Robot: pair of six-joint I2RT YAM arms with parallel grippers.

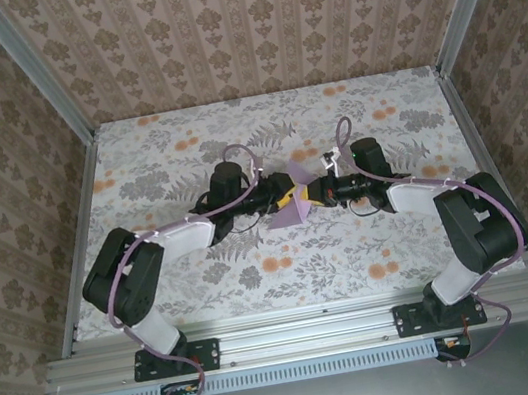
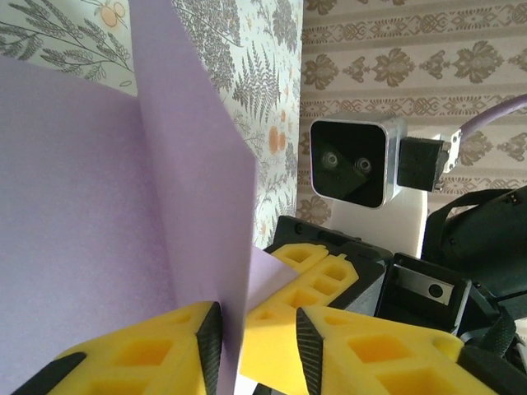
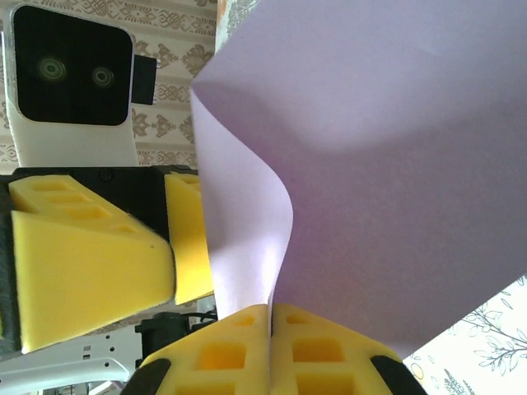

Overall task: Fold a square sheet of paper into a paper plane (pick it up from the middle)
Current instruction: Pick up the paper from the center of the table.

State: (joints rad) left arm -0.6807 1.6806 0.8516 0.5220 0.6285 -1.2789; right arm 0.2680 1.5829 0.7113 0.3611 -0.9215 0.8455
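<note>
The right gripper's [image 3: 270, 317] jaws are pressed fully together on an edge of the square sheet of paper [image 3: 395, 164], with the lavender sheet rising out of the pinch and spreading across the right wrist view. One flap curls away from the main panel in a soft bend, not a sharp crease.

The left gripper's [image 2: 259, 329] jaws stand partly open with a clear gap between the yellow pads. A folded ridge of the sheet runs down into that gap and lies against one pad [image 2: 210, 329]. The other pad sits apart from it, so this gripper has no hold yet.

From above, the two grippers meet nose to nose over the middle of the floral table [image 1: 258, 280], and the sheet hangs between them, lifted off the surface.

The step in hand looks like pressing or taking over a fold. To do it well, the left jaws should probably shut squarely across the ridge, with both layers lined up, while the right gripper's pinch holds firm. Closing off-centre could crumple the thin paper or set a crooked crease.
</note>
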